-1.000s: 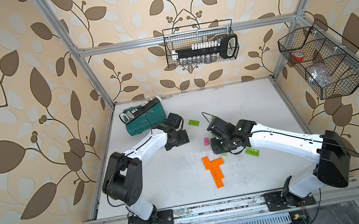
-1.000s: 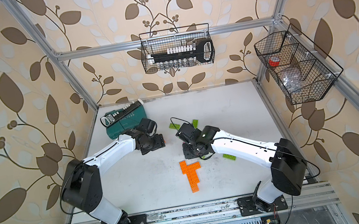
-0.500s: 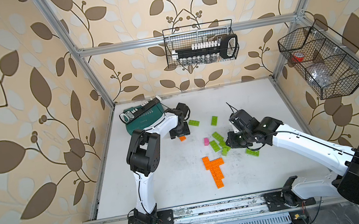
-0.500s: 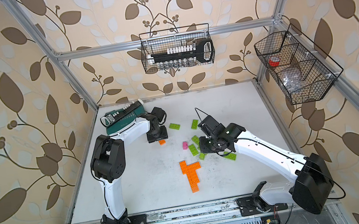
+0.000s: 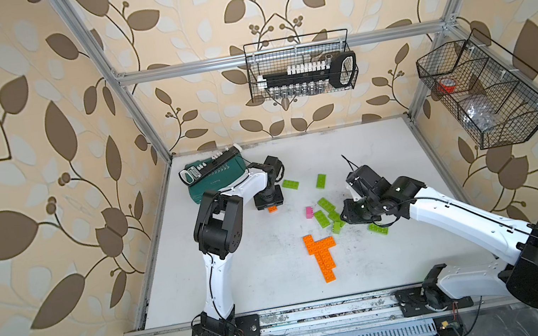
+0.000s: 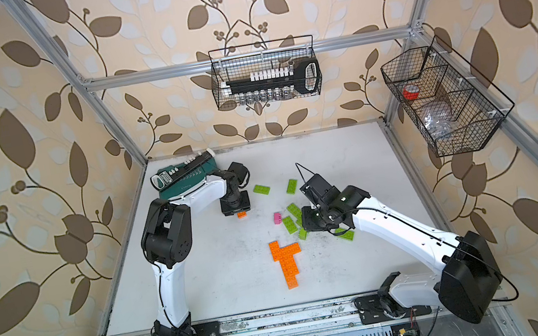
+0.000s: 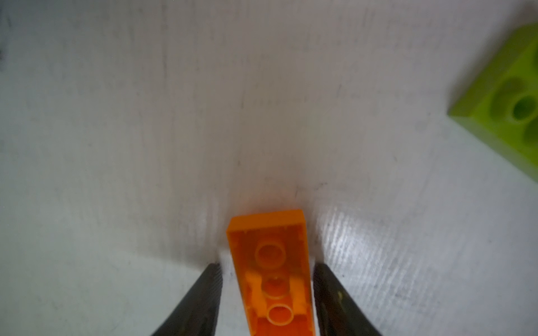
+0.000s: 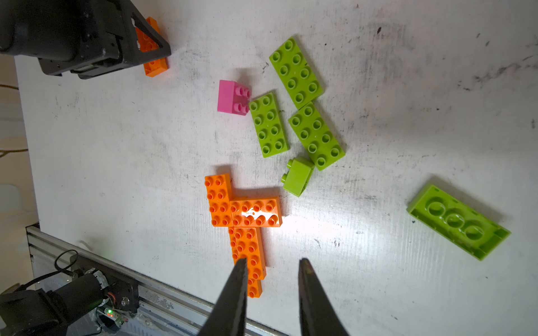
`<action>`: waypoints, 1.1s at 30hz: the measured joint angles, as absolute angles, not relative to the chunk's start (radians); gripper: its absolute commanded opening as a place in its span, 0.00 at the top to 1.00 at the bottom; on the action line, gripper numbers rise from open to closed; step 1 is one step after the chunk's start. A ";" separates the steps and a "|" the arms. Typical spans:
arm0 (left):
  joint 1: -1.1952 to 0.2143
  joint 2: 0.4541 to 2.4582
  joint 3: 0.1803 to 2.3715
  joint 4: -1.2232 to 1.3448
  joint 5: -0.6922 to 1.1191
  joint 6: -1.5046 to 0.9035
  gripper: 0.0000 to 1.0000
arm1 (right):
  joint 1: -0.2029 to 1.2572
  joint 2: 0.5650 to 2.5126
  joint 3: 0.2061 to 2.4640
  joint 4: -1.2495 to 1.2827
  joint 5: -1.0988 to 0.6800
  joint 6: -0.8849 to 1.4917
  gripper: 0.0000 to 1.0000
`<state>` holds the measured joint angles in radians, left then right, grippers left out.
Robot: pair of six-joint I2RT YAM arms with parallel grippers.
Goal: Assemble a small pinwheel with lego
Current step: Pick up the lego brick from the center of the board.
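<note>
Four orange lego bricks lie joined in an orange assembly (image 5: 321,253) (image 6: 287,259) (image 8: 241,215) at the front middle of the table. A pink brick (image 5: 309,211) (image 8: 230,97) and several lime green bricks (image 5: 324,211) (image 8: 270,125) lie just behind it. My left gripper (image 7: 267,264) (image 5: 269,200) points down over a loose orange brick (image 7: 270,270) (image 5: 271,209). That brick lies underside up between the open jaws, with thin gaps on both sides. My right gripper (image 8: 272,260) (image 5: 344,213) hovers open and empty beside the green cluster.
A teal tool case (image 5: 217,181) lies at the back left, close behind the left arm. Two more green bricks (image 5: 290,184) (image 5: 321,180) lie behind the cluster, and another lies upside down (image 8: 457,221). Wire baskets (image 5: 302,66) (image 5: 486,93) hang on the back and right walls.
My left gripper has come down over the loose orange brick and its jaws have narrowed around it. My right gripper has drawn back to the right of the green cluster and opened slightly.
</note>
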<state>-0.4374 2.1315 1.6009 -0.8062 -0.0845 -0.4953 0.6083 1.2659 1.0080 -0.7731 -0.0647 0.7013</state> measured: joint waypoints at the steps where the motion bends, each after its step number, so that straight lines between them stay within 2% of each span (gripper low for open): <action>1: -0.437 2.131 1.600 -0.806 -0.083 -0.496 0.53 | 0.608 1.265 1.008 -0.773 -0.066 0.701 0.61; 5: -0.437 2.129 1.591 -0.797 -0.079 -0.500 0.56 | 0.607 1.253 1.006 -0.769 -0.077 0.694 0.50; 15: -0.438 2.052 1.467 -0.742 -0.059 -0.521 0.64 | 0.607 1.177 0.998 -0.712 -0.090 0.685 0.36; 19: -0.438 2.035 1.440 -0.725 -0.057 -0.527 0.65 | 0.607 1.152 0.990 -0.685 -0.089 0.684 0.33; 21: -0.438 2.028 1.432 -0.719 -0.054 -0.527 0.65 | 0.607 1.136 0.987 -0.672 -0.081 0.685 0.25; 22: -0.438 2.027 1.431 -0.718 -0.053 -0.527 0.66 | 0.607 1.129 0.985 -0.661 -0.075 0.687 0.19; 23: -0.438 2.026 1.428 -0.716 -0.052 -0.527 0.66 | 0.607 1.118 0.979 -0.643 -0.071 0.685 0.05; 24: -0.438 2.022 1.423 -0.711 -0.051 -0.526 0.67 | 0.607 1.109 0.971 -0.627 -0.063 0.690 0.01; 28: -0.438 1.962 1.356 -0.684 -0.029 -0.522 0.69 | 0.606 1.121 0.959 -0.596 -0.041 0.678 0.01; 30: -0.438 1.879 1.297 -0.671 0.001 -0.518 0.71 | 0.599 1.159 0.974 -0.614 -0.038 0.670 0.09; 31: -0.438 1.829 1.269 -0.661 0.019 -0.515 0.72 | 0.593 1.175 0.981 -0.617 -0.042 0.663 0.08; 32: -0.437 1.756 1.234 -0.645 0.050 -0.511 0.73 | 0.584 1.186 0.982 -0.610 -0.058 0.660 0.02; 33: -0.437 1.685 1.207 -0.628 0.081 -0.508 0.73 | 0.574 1.189 0.982 -0.601 -0.085 0.656 0.01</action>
<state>-0.4374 1.6852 1.2072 -0.6277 0.0811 -0.5079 0.5739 1.1893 0.9821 -0.6006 -0.0849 0.6563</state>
